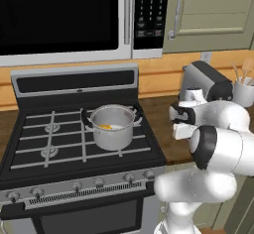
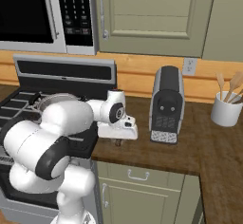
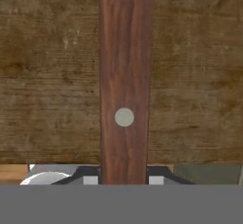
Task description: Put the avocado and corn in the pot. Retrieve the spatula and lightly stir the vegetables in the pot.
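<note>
Hovering low over the dark wood worktop (image 2: pixel 204 147) near its front edge, rt of the stove (image 1: pixel 30 153), was my gripper (image 2: pixel 117 142); fingers closed on the spatula (image 3: pixel 124 76), its brown riveted handle running between them. Pot (image 1: pixel 113 127) sat on the stove's rt burners w/ corn (image 1: pixel 104 126) inside. Coffee machine (image 2: pixel 166 105) and white utensil cup (image 2: pixel 227 109) stood toward the back wall.

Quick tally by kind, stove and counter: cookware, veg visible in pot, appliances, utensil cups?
Pot: 1
Corn in pot: 1
Coffee machine: 1
Microwave: 1
Utensil cup: 1
Spatula at pincer: 1
Total: 6
</note>
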{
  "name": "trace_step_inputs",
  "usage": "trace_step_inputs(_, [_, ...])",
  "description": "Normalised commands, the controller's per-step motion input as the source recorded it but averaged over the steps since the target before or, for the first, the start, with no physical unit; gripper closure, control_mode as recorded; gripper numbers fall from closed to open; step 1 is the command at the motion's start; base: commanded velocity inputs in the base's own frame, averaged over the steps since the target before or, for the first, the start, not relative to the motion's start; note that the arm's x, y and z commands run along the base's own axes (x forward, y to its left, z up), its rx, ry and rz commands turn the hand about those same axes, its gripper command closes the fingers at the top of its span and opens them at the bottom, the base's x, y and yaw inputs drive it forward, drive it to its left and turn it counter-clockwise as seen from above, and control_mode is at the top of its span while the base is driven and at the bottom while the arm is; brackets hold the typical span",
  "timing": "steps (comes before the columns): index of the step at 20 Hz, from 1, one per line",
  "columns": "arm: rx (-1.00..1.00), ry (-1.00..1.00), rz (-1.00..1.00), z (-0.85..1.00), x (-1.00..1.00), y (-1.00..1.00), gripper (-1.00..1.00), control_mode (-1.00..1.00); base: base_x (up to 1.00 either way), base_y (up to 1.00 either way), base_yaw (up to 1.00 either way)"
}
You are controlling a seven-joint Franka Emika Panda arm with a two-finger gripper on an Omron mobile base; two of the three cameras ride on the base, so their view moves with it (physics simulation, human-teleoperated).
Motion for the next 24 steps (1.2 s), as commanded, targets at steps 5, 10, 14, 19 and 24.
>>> trace_step_inputs(5, [-0.57, -0.09, 0.3, 1.0, -0.89, 0.19, 1.0, -1.0, 0.0, 0.0, 0.0])
trace_step_inputs(10, [-0.63, -0.03, 0.42, 1.0, -0.76, 0.22, 1.0, -1.0, 0.0, 0.0, 0.0])
trace_step_inputs(14, [-0.51, 0.0, 0.39, 1.0, -0.28, 0.22, 1.0, -1.0, 0.0, 0.0, 0.0])
trace_step_inputs(19, [-0.45, 0.04, 0.23, 1.0, -0.07, 0.72, 1.0, -1.0, 0.0, 0.0, 0.0])
trace_step_inputs(24, [-0.44, 0.07, 0.17, 1.0, 0.0, 0.78, 1.0, -1.0, 0.0, 0.0, 0.0])
